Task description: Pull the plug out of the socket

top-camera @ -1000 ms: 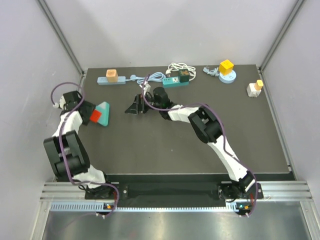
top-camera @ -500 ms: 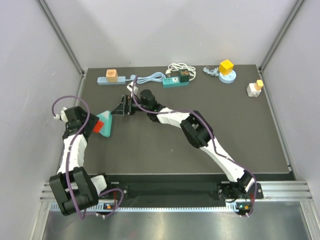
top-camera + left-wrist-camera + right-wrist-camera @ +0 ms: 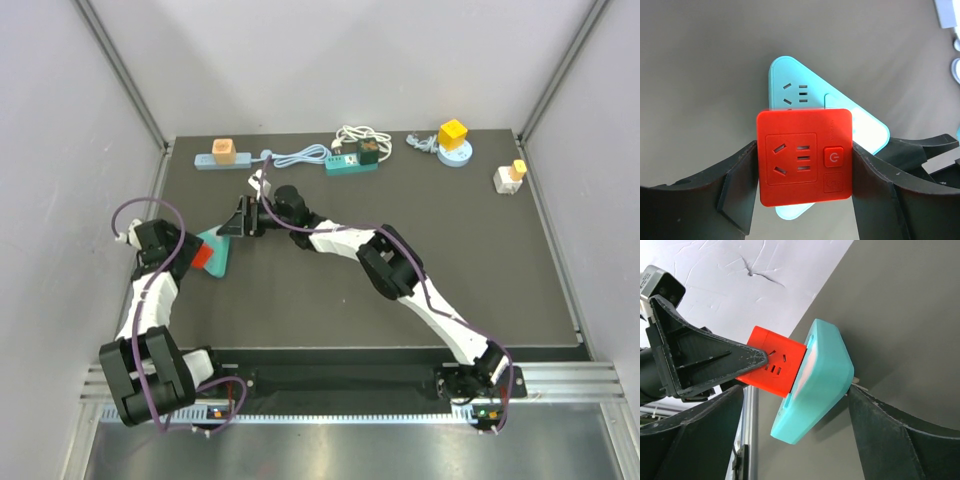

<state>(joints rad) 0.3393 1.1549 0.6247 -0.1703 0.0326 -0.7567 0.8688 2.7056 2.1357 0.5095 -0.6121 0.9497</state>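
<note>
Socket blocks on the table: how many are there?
5: blue strip back left, green strip back centre, round blue base back right, white block far right, teal triangle with red plug, left.

A: Sockets on the bench (image 3: 500,290)?
B: Five: blue strip (image 3: 205,161), green strip (image 3: 345,165), teal triangle (image 3: 822,380), round base (image 3: 457,158), white cube (image 3: 505,181).
A: Plugs?
B: Five: red plug (image 3: 804,156), orange plug (image 3: 224,150), dark plug (image 3: 370,150), yellow plug (image 3: 453,132), small orange plug (image 3: 519,168).
A: Claws?
B: Two: left claw (image 3: 805,200), right claw (image 3: 797,395).

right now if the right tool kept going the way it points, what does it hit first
Most likely the teal socket, just ahead of the open right tool; the red plug sits beyond it.
</note>
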